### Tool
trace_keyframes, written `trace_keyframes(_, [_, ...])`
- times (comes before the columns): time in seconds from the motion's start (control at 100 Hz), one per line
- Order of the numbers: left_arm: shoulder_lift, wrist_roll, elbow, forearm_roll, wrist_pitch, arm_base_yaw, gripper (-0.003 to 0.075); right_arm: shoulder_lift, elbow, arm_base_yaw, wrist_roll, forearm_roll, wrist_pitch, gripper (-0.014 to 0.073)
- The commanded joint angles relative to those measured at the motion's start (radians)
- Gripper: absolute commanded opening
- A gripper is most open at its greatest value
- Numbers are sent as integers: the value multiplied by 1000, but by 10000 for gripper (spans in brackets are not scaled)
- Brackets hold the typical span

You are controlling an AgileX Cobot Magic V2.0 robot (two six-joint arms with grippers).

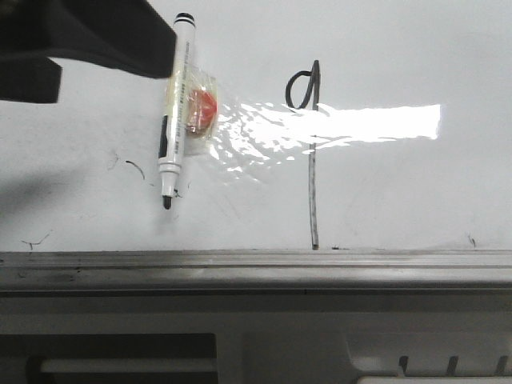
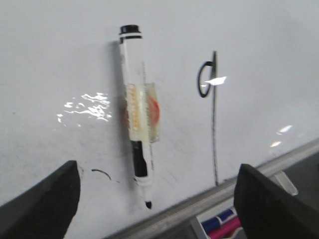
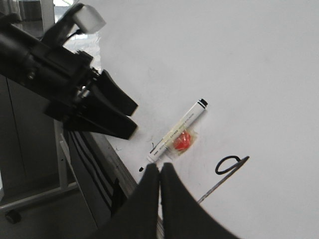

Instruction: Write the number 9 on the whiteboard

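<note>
- Front view is showing the number 9 (image 1: 310, 144) drawn on the whiteboard (image 1: 400, 48); I'm judging writing done.
- Marker (image 1: 176, 112) is lying free; left claw (image 2: 154, 199) gaping empty, right claw (image 3: 160, 174) pinched closed.
- I'm planning only retreat.

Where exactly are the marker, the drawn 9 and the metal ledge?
marker (image 1: 174, 112): front view, middle of its white barrel.
9 (image 1: 302, 90): front view, on the loop's line at the top of the figure.
ledge (image 1: 256, 260): front view, grey strip along the whiteboard's lower edge.

whiteboard (image 1: 400, 48), marker (image 1: 176, 112) apparently stuck on
</note>
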Motion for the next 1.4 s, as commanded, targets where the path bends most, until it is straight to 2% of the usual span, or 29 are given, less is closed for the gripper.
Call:
trace_keyframes(0.0, [-108, 1, 33, -17, -23, -79, 487, -80, 43, -6, -1, -15, -115, -43])
trace_keyframes(0.06, [-163, 1, 66, -17, -23, -110, 416, -130, 81, -6, -1, -15, -121, -45])
trace_keyframes(0.13, [-225, 1, 97, -17, -19, -143, 281, -180, 110, -6, -1, -13, -104, -45])
trace_keyframes(0.25, [-303, 1, 129, -17, 0, -176, -21, -229, 123, -6, -1, -13, -64, -45])
trace_keyframes(0.84, [-335, 1, 132, -21, 19, -176, -18, -229, 123, -6, -1, -13, -49, -45])
trace_keyframes(1.01, [-345, 2, 142, 45, -107, -176, -18, -229, 123, -6, -1, -13, -47, -45])
trace_keyframes(1.07, [-356, 2, 150, 51, -107, -176, -18, -229, 123, -6, -1, -13, -46, -45])
trace_keyframes(1.14, [-372, 4, 172, 180, -120, -174, -18, -229, 123, -6, -1, -13, -46, -45])
trace_keyframes(1.31, [-394, -5, 280, 759, -77, -91, -19, -229, 123, -6, -1, -13, -42, -45])
trace_keyframes(1.34, [-394, -42, 299, 855, -75, -63, -19, -229, 123, -6, -1, -13, -42, -45])
trace_keyframes(1.39, [-394, -179, 332, 990, -75, -3, -19, -229, 123, -6, -1, -13, -42, -45])
